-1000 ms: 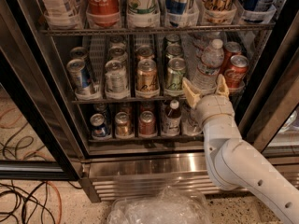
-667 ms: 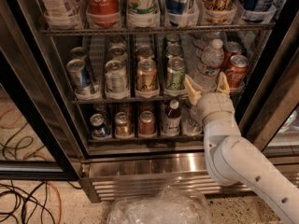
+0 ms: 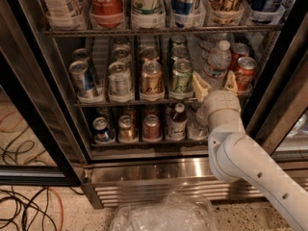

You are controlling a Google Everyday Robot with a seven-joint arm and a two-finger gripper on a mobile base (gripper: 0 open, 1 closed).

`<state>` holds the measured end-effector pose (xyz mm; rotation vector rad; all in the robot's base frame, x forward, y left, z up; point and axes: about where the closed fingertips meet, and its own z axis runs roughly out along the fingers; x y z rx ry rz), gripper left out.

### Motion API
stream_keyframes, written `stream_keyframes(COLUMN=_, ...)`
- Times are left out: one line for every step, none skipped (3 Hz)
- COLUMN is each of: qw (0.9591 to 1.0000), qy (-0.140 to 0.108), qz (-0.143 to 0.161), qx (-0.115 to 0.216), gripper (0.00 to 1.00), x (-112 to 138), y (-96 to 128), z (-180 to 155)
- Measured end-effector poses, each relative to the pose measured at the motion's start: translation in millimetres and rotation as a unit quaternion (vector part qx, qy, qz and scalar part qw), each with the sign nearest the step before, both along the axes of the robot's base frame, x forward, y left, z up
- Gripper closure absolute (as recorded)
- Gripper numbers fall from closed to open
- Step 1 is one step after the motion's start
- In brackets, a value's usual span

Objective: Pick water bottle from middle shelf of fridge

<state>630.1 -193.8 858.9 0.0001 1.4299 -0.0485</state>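
Two fingers (image 3: pixel 201 86) of the gripper (image 3: pixel 216 84) stand spread wide, gripping nothing; the water bottle (image 3: pixel 217 61) stands just at its twelve o'clock, on the middle shelf (image 3: pixel 125 103), toward three o'clock.

One camera looks down from close at the fridge (image 3: pixel 144 173), gripper (image 3: pixel 214 76) before its middle shelf (image 3: pixel 126 103).

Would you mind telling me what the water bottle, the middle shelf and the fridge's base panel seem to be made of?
Water bottle: clear, see-through plastic, probably; white cap. Middle shelf: grey metal wire, thin bars. Base panel: shiny ribbed steel, apparently, showing reflections. The end effector is open, level with the bottle's lower half.
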Motion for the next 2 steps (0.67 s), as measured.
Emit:
stream_keyframes(qw=0.9999, qy=0.004, qz=-0.010, qx=0.008, gripper=0.30, x=7.0, y=-4.8, z=-2.7)
stream_keyframes(qw=0.9995, qy=0.001, qz=-0.028, qx=0.014, gripper=0.30, x=22.3, y=-14.2, z=-3.2)
